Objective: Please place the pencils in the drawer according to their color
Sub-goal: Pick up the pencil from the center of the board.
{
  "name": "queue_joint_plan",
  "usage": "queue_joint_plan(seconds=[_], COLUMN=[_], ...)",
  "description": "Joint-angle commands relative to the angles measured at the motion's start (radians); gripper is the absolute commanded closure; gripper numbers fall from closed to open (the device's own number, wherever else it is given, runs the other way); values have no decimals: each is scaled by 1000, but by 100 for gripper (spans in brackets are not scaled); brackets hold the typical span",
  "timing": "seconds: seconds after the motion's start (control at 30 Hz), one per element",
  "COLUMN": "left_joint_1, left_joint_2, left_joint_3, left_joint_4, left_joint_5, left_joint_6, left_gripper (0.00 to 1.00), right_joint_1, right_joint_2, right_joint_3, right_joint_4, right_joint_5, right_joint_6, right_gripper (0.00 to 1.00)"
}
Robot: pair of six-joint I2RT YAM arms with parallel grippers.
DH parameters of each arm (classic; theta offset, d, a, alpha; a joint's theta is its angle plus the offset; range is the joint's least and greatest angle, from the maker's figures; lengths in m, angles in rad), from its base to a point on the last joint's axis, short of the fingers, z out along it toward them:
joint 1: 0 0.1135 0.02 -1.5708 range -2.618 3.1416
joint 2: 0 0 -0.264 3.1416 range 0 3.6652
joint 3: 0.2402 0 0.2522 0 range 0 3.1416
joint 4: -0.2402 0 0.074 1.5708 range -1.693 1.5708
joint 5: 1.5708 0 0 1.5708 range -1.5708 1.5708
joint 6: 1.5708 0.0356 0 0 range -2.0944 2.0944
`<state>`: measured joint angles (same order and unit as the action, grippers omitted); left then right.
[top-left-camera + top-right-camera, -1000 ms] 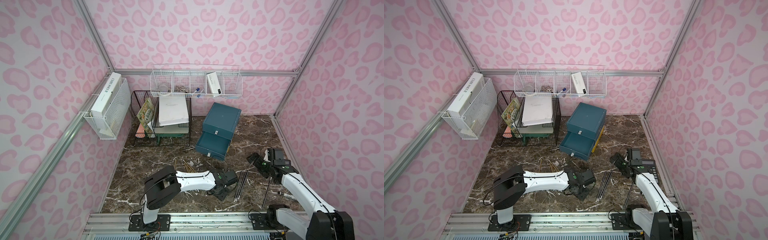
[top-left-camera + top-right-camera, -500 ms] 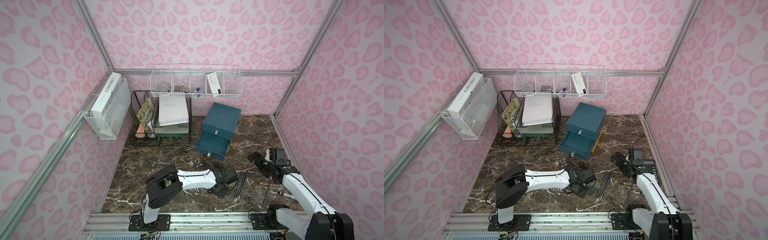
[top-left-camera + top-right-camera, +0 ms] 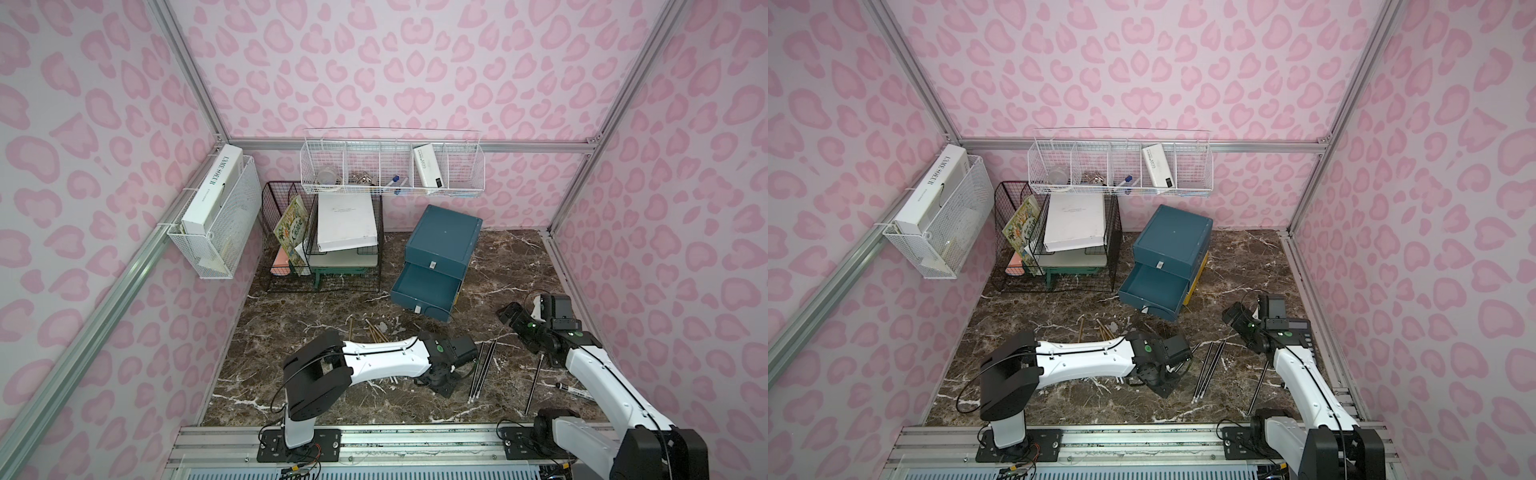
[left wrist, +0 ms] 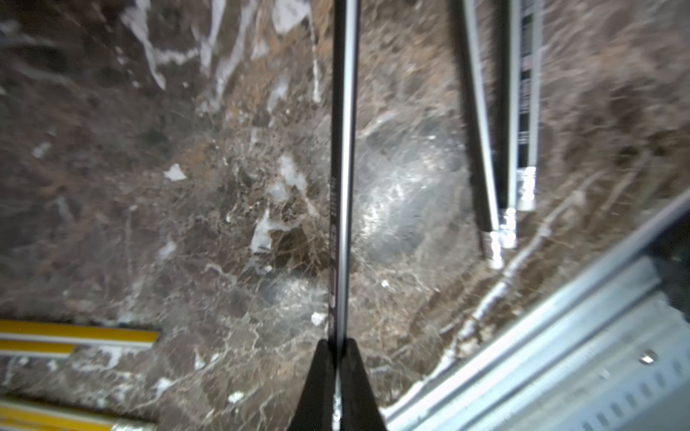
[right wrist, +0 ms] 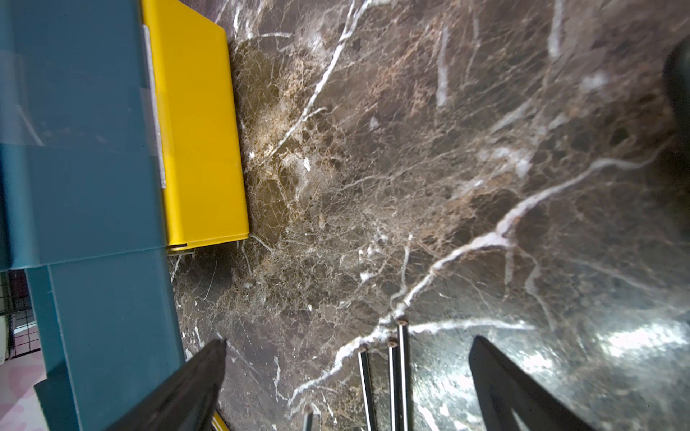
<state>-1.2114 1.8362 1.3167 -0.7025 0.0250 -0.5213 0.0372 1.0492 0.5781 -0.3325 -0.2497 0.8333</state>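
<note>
My left gripper [image 4: 338, 345] is shut on a black pencil [image 4: 343, 149], which runs straight out from between the jaws over the marble floor. Three more black pencils [image 4: 500, 130] lie side by side next to it, seen in both top views [image 3: 482, 365] [image 3: 1208, 365]. Another black pencil [image 3: 534, 382] lies alone by the right arm. Yellow pencils [image 3: 374, 330] lie behind the left arm. The teal drawer cabinet [image 3: 440, 245] has its middle drawer [image 3: 424, 286] pulled out and a yellow lowest drawer [image 5: 198, 130]. My right gripper [image 5: 349, 345] hangs open beside the cabinet, holding nothing.
A black wire file rack [image 3: 324, 249] with books stands at the back left. White wire baskets [image 3: 390, 170] hang on the walls. A marker [image 3: 575, 390] lies near the right arm. An aluminium rail [image 4: 560, 354] borders the floor's front edge.
My left gripper has closed on the black pencil, its wrist shifting slightly. The right arm has stayed where it was, still open.
</note>
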Motion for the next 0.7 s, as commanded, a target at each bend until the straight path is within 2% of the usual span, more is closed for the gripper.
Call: queue_joint_plan(seconds=[0.0,0.3,0.5,0.67], left_joint_1=[-4,-1,25,91], left_joint_2=[-67,-284,-338,-364], left_joint_3=[7,23,101,132], left_joint_4=[-76,-125,-143,-63], left_joint_5=[9,-36,-138,-172], left_joint_6=[17,-64,-169,-259], left_gripper=[100,100,100,100], right_joint_1=[-2,-19,-28,-33], right_joint_2=[4,20,23,18], right_joint_3=[8,13,17,19], right_joint_4=[6,20,24,23], right_joint_5=[-3,-15,-27,-34], right_joint_6=[-5,-17,-22,-23], right_gripper=[0,0,0,0])
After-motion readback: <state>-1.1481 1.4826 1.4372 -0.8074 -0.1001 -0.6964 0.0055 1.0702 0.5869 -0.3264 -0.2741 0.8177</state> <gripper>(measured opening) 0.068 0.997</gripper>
